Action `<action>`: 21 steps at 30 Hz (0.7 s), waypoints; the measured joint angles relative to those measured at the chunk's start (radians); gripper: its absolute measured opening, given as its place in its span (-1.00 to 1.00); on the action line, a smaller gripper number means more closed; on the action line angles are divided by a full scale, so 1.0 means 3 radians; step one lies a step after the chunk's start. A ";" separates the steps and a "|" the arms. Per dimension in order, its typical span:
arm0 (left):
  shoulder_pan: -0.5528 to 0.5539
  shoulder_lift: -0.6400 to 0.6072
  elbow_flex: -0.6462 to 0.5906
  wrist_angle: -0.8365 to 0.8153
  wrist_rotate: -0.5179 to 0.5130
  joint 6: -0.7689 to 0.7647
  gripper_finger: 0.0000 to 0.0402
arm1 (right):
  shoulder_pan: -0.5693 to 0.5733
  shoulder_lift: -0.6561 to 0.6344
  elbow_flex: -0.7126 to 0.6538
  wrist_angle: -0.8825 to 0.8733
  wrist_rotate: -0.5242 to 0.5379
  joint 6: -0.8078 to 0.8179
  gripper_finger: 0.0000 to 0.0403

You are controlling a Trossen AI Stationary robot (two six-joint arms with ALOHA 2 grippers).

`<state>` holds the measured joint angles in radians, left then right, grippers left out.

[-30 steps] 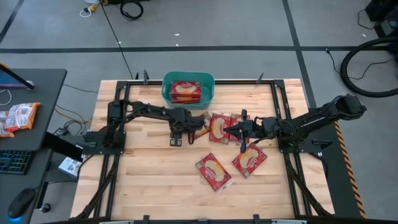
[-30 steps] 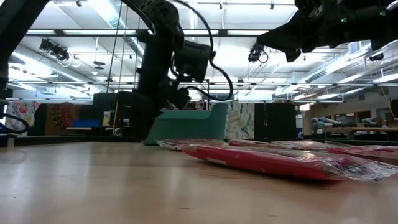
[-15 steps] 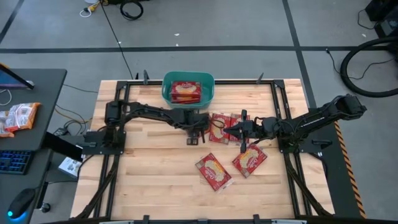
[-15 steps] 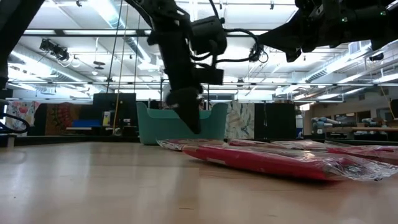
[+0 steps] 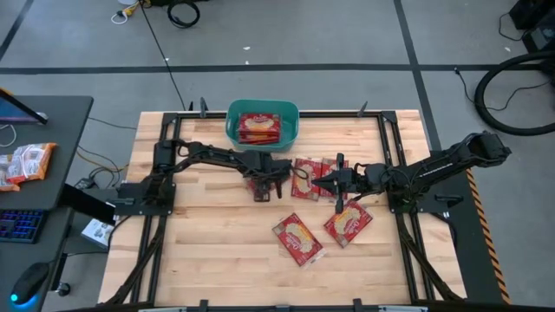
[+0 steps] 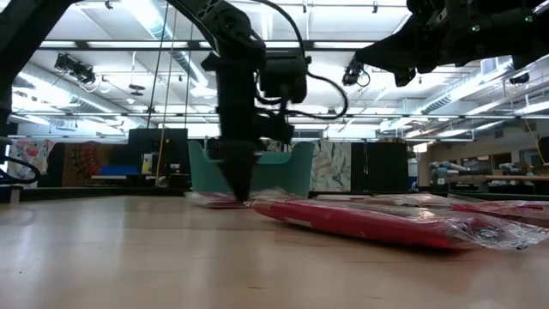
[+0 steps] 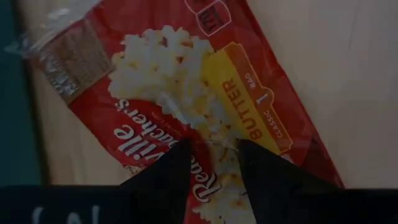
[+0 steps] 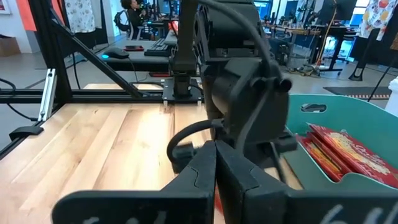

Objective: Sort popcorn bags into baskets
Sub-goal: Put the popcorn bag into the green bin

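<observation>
Several red popcorn bags lie flat on the table: a cluster (image 5: 306, 178) at centre and two nearer ones (image 5: 299, 239) (image 5: 349, 224). More bags (image 5: 258, 128) lie in the teal basket (image 5: 292, 123) at the far edge. My left gripper (image 5: 266, 179) points straight down beside the cluster, open, with its tips (image 7: 214, 163) on a bag (image 7: 186, 81) next to the basket. My right gripper (image 5: 338, 192) is shut and empty, held above the cluster. My left gripper comes from above, pointing down, with both fingertips (image 7: 180, 168) set slightly apart on the bag's printed face (image 7: 214, 134) near its middle. The bag lies flat on the table, and its clear end seam (image 6: 204, 200) sticks out beside the fingers (image 6: 236, 189).
A black metal frame (image 5: 386, 147) runs round the table. A desk on the left carries an orange-and-white packet (image 5: 26, 163) and a keyboard. Bare wood lies left of and in front of the cluster (image 5: 217, 234).
My left gripper swung right from the table's middle toward the bag cluster, turned slightly, and came down until its tips met a bag. In the low view that bag's clear end now sticks out farther to the left than before. The right arm kept still.
</observation>
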<state>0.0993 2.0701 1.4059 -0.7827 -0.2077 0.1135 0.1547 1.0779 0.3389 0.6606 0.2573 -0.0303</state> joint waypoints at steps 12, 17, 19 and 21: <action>-0.0133 -0.0444 -0.0027 -0.0683 -0.0205 -0.0357 -0.30 | 0.0000 0.0000 0.0000 0.0000 0.0002 0.0001 -0.93; -0.0278 -0.0550 -0.0028 -0.0657 -0.0379 -0.0567 -0.30 | 0.0000 0.0000 0.0000 0.0000 0.0003 0.0001 -0.93; -0.0378 -0.0549 -0.0030 -0.0596 -0.0538 -0.0577 -0.30 | 0.0000 0.0000 0.0000 -0.0001 0.0003 0.0001 -0.93; -0.0474 -0.0552 -0.0103 -0.0348 -0.0636 -0.0571 -0.30 | 0.0000 0.0000 0.0000 -0.0001 0.0003 0.0001 -0.93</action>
<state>-0.0430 1.9044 1.3749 -0.8871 -0.3985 -0.0577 0.1547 1.0779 0.3389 0.6603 0.2581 -0.0299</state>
